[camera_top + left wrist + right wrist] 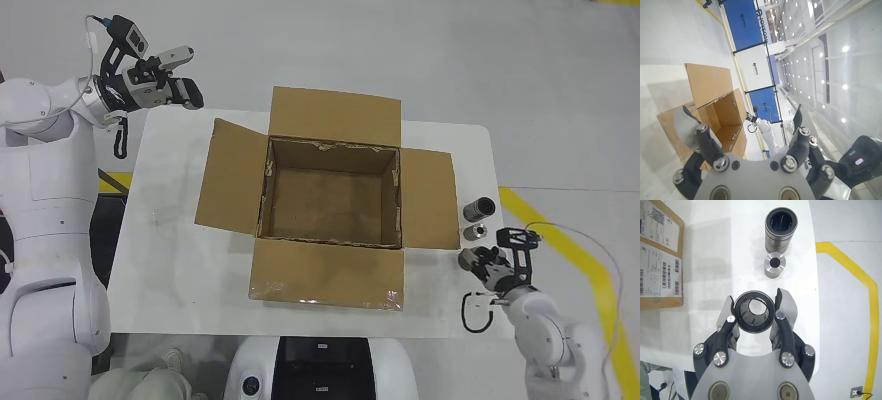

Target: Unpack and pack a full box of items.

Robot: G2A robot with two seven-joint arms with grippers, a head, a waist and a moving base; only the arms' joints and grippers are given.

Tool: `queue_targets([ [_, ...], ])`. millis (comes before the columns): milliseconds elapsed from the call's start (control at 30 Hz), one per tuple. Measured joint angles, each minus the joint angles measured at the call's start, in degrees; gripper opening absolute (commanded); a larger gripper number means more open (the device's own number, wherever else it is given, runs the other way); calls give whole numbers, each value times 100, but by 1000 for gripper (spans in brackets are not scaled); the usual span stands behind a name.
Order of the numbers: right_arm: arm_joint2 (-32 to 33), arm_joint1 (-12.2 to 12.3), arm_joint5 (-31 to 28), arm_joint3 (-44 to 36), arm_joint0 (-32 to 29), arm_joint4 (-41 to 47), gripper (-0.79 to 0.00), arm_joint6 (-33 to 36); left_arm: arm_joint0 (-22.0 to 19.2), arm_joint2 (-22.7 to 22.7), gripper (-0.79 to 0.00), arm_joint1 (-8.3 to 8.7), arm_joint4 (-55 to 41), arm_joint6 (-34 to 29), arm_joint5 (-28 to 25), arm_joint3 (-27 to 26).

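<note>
An open cardboard box (330, 272) sits mid-table with its flaps spread and a bare inside; it also shows in the left wrist view (710, 85). My right gripper (754, 301) is low over the table's right edge, shut on a black-rimmed hollow bearing (754, 317) standing upright. In the top view that gripper (478, 262) is just right of the box's front corner. My left gripper (742, 108) hangs open and holds nothing, raised beyond the table's far left corner (190, 78).
Past the held bearing a small steel bushing (774, 265) and a larger dark bearing (780, 230) lie in a row near the table's right edge (474, 232) (478, 209). The box's labelled outer side is to the left of them. Yellow floor tape (871, 306) runs off the table.
</note>
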Motion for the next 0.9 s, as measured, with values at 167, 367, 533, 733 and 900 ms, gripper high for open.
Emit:
queue_targets([
  [167,-46,10,50,233,166,-3,-785,-70,0,0,0,0,0,0,0,0],
  [367,-89,17,115,463,305,36,-785,-161,0,0,0,0,0,0,0,0],
  [533,-156,20,138,647,387,52,-785,-278,0,0,0,0,0,0,0,0],
  [733,-203,25,199,764,429,44,-785,-396,0,0,0,0,0,0,0,0],
  [900,-235,33,223,813,485,44,-668,-428,0,0,0,0,0,0,0,0],
])
